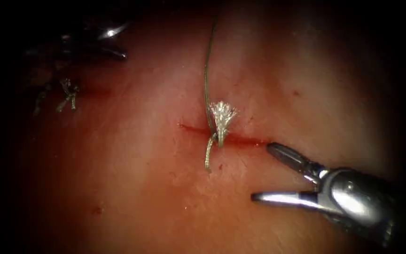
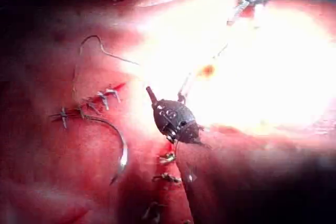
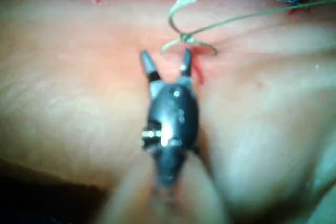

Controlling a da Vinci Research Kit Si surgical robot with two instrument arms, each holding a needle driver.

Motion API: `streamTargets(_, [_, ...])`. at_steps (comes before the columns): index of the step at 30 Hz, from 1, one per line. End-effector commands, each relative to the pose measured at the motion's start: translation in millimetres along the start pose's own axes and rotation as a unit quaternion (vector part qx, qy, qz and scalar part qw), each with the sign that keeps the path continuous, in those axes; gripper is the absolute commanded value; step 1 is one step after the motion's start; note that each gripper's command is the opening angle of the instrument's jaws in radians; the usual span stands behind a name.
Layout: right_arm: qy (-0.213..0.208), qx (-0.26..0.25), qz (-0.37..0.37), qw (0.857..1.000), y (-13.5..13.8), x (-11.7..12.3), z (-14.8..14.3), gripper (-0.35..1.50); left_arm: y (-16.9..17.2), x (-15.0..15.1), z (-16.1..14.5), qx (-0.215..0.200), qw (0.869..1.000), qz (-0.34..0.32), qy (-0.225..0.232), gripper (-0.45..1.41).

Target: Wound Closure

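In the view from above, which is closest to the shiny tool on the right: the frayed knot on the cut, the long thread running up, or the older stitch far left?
From the right arm's tool, its jaws open and empty:
1. The frayed knot, on the cut, just left of the tool.
2. The long thread, rising from that knot, away from the tool.
3. The older stitch, far left.

Surroundings are lost in darkness at the endoscope view's edges; light is concentrated centrally. No room features can be made out.
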Motion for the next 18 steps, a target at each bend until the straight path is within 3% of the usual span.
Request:
streamTargets(1, [0.001,0.001,-0.001,1.0,-0.1,-0.5,1.2,1.4,0.4,-0.7,0.5,-0.006,1.0,0.004,0.001,0.93])
streamTargets(3, [0.001,0.001,-0.001,1.0,-0.2,-0.6,1.4,1.4,1.8,-1.2,0.6,-0.012,1.0,0.002,-0.001,0.84])
streamTargets(8, [0.001,-0.001,-0.003,1.0,-0.1,-0.3,1.5,1.4,2.3,-1.3,2.2,-0.013,1.0,-0.018,-0.002,0.84])
streamTargets(15, [0.001,-0.001,-0.003,1.0,-0.2,-0.4,1.6,1.4,-0.5,-4.5,4.2,-0.001,0.991,-0.128,-0.034,0.71])
streamTargets(18, [0.001,-0.001,-0.004,1.0,-0.4,-0.5,1.7,1.4,-3.5,-7.6,5.5,0.032,0.973,-0.222,-0.054,0.67])
